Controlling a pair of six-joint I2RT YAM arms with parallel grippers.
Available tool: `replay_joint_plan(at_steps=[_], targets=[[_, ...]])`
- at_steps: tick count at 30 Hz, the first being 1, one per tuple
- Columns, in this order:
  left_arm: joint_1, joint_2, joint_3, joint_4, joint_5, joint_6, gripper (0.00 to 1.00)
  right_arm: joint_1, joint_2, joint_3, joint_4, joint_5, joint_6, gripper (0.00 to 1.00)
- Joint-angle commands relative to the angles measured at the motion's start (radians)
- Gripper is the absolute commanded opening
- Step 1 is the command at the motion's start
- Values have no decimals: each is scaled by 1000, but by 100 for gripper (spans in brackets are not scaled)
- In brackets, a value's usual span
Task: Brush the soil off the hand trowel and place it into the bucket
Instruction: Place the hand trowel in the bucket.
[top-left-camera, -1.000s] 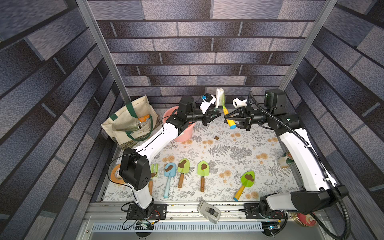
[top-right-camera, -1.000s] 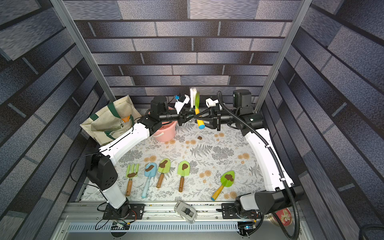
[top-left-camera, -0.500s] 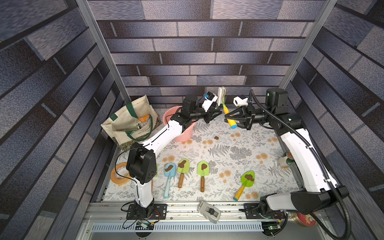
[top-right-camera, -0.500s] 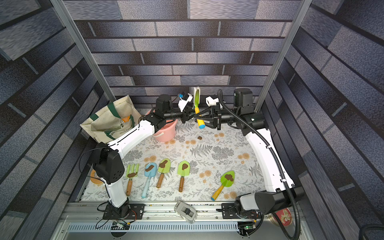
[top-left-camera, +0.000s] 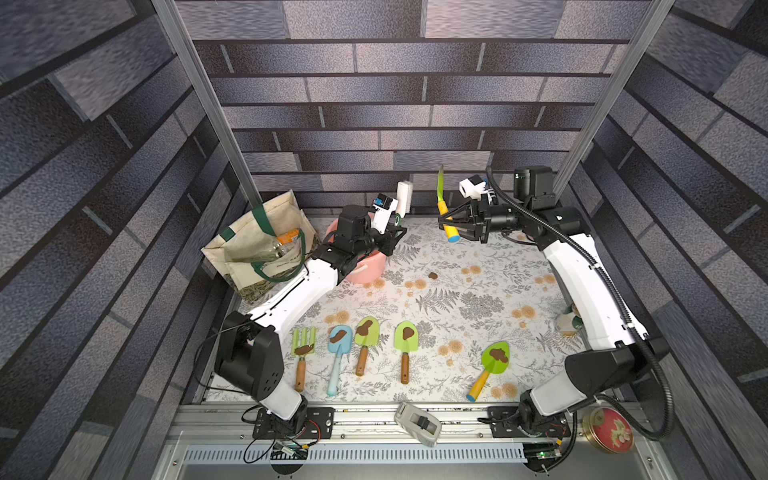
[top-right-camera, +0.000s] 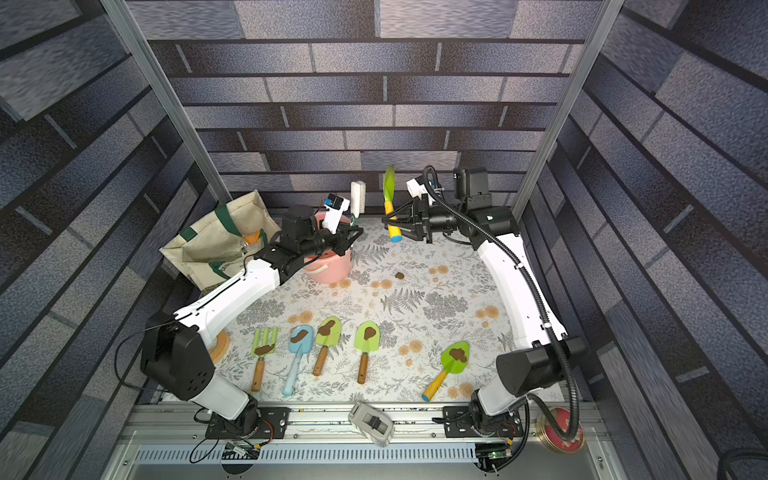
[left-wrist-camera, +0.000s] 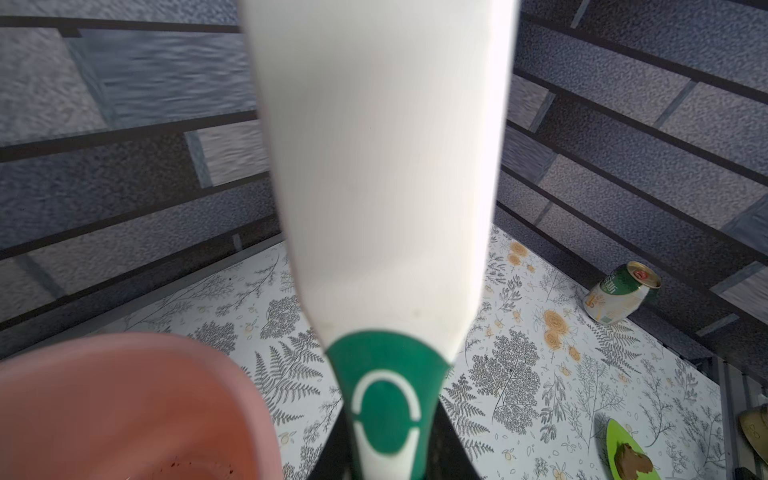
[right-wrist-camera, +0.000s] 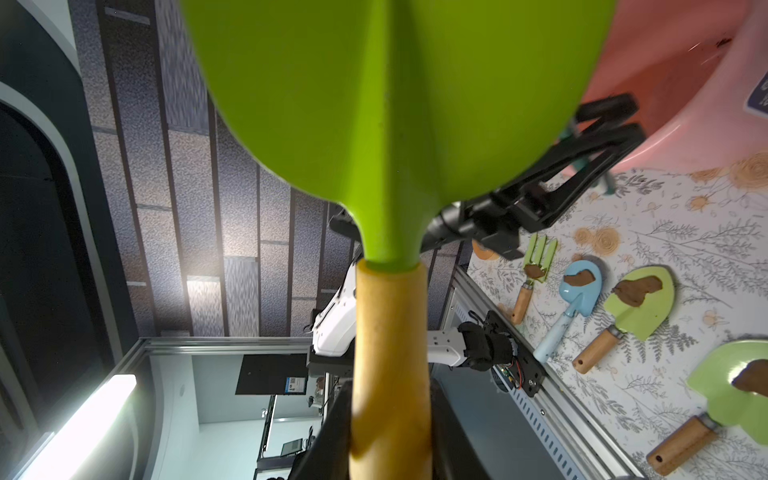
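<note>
Green trowel (top-left-camera: 440, 185): stood blade-up at upper centre in a top view, lifted clear of the counter (top-left-camera: 457, 299), likely so a brush could reach it.
Right claw (top-left-camera: 449, 223): clamped on the trowel's yellow handle.
Left claw (top-left-camera: 395, 231): closed on the white brush (top-left-camera: 404, 195), head up, just left of the blade, not touching.
Soil (top-left-camera: 432, 275): one blob lay on the counter below; the blade face in the right wrist view looked clean.
Bucket (top-left-camera: 372, 272): sat under the left arm, centre-left, close for the drop.

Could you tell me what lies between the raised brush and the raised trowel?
Nothing: in both top views the brush and trowel stand apart, only back wall showing behind.
</note>
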Motion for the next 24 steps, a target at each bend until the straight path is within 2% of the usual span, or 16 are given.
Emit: replay_joint_plan(at_steps=[1, 8, 15, 21, 24], targets=[[3, -140, -71, -15, -153, -33, 0, 47, 90, 92, -76, 110, -149, 4], [22, -339, -204, -55, -314, -59, 0, 191, 345, 393, -158, 392, -328, 3], [38, -462, -265, -101, -395, -76, 0, 276, 651, 659, -190, 579, -361, 3], [53, -510, -308, -84, -397, -100, 0, 352, 726, 577, 79, 725, -403, 3], [53, -522, -314, -88, -402, -106, 0, 377, 768, 605, 115, 796, -415, 2]])
